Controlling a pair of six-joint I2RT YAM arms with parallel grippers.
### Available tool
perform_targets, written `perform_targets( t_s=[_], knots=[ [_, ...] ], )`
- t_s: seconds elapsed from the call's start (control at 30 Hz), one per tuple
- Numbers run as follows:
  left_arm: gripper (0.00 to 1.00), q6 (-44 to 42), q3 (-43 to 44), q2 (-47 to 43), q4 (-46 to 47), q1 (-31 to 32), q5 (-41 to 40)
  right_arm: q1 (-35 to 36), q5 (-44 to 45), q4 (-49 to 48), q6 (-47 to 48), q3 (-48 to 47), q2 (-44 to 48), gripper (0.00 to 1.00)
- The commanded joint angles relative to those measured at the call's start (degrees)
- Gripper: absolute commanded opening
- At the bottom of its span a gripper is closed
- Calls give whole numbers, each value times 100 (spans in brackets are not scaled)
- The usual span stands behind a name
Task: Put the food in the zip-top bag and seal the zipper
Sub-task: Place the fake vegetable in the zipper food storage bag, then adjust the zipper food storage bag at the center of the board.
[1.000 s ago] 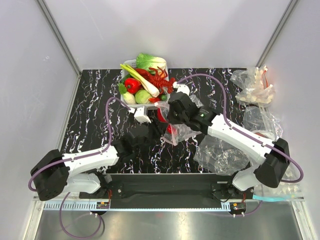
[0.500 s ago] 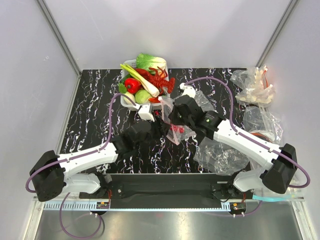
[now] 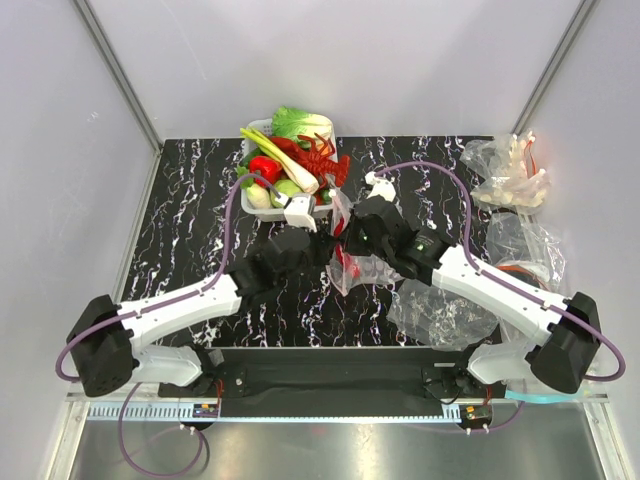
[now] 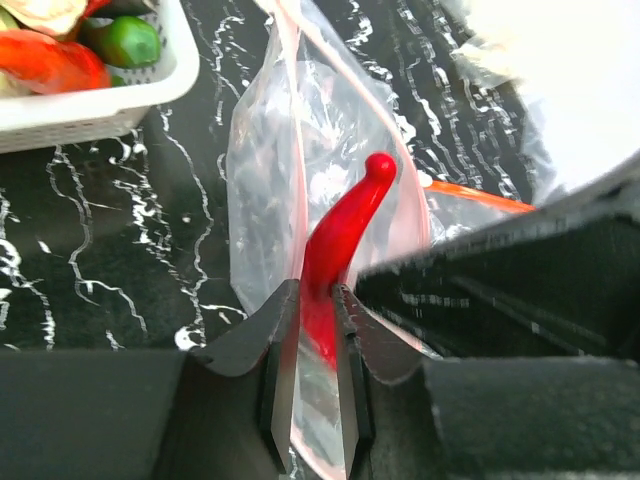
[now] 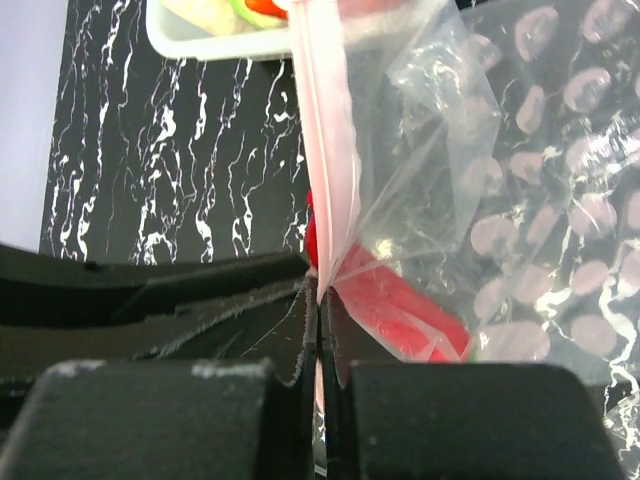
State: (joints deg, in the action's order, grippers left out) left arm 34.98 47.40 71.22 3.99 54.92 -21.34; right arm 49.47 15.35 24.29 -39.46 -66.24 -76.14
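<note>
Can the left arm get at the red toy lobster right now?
Probably not yet: the left hand is pinched on the dotted clear plastic bag and red toy chili. The red plastic lobster lies uncovered nearby, so letting go should suffice.

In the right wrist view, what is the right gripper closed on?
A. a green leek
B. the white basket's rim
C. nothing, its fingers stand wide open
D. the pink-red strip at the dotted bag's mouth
D: the right gripper has its fingers pressed together on the pink-red strip of the dotted bag, and the strip runs straight up out of the pinch.
</note>
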Motion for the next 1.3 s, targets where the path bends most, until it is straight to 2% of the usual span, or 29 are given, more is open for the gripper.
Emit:
perform_targets(
  t_s=[0.0, 0.17, 0.37, 0.53, 0.63, 0.67, 0.77, 0.8, 0.97, 1.1, 1.2, 1.27],
  knots=[
    [24, -246, 437, 181, -82, -25, -151, 10, -305, -320, -141, 41, 178, 0],
    [24, -272, 385, 156, -320, -34, -476, 1, -86, -145, -53, -82, 406, 0],
    [25, -246, 393, 304, -381, -244, -265, -17, -208, -390, -158, 111, 626, 0],
    [29, -299, 683, 305, -1022, -297, -318, -69, -129, -312, -185, 190, 653, 0],
    [47, -404, 631, -20, -1111, -341, 76, -113, -68, -294, -167, 278, 662, 0],
    [58, -422, 578, -99, -1111, -341, 147, -122, -76, -302, -176, 295, 688, 0],
    [74, -387, 420, -319, -1137, -385, 236, -157, -68, -311, -150, 348, 714, 0],
    [75, -361, 402, -319, -1146, -455, 288, -175, -68, -311, -158, 357, 723, 0],
    [74, -211, 489, -30, -1129, -640, 973, -192, -85, -285, -123, 340, 706, 0],
    [68, -167, 525, 120, -962, -640, 1237, -219, -103, -268, -97, 322, 679, 0],
    [56, -141, 612, 252, -909, -649, 1369, -245, -138, -232, -62, 278, 644, 0],
    [42, -115, 683, 365, -909, -649, 1492, -263, -155, -188, -1, 243, 627, 0]
  ],
)
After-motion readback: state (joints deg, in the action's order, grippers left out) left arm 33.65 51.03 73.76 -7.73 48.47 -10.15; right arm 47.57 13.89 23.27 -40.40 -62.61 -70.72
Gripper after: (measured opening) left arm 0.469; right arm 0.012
